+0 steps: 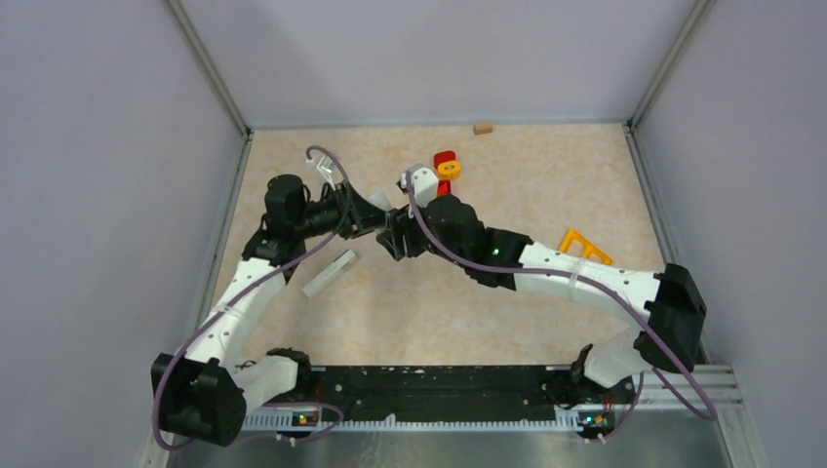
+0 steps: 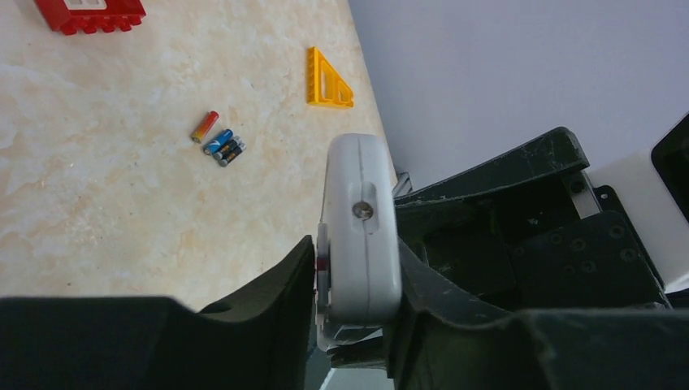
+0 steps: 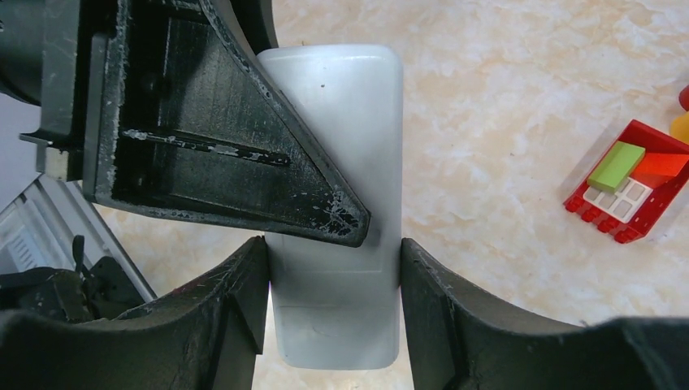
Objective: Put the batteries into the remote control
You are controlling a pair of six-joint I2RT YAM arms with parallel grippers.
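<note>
Plastic, smooth and off-white, makes up the remote (image 3: pixel 341 106): a flat slab with rounded corners, a thin seam along its edge and a small metal screw set into its end face. It is held off the table (image 1: pixel 546 175), a beige surface with marble-like veining, where the two arms meet.

The left gripper (image 2: pixel 357 276) is clamped on the remote's two broad faces. Its matte black fingers are scuffed with pale scratches, and one ribbed, wedge-shaped finger (image 3: pixel 203 154) lies across the remote's back. The right gripper (image 3: pixel 333 276) grasps the same remote by its long narrow edges, and its curved black pads press in from both sides near one end.

The batteries (image 2: pixel 219 142) lie on the bare table, well apart from both grippers. They are small cylinders bunched side by side: one reddish-brown with a yellow end, one blue, the others dark. An orange triangle (image 2: pixel 327 79) of flat open-framed plastic lies beyond them. Off to one side sits a studded red brick (image 3: pixel 626 183) with a green block (image 3: pixel 616 165) on it. A pale flat strip (image 1: pixel 330 273) rests on the table beside the left arm, and a tan block (image 1: pixel 483 128) sits at the far edge.
</note>
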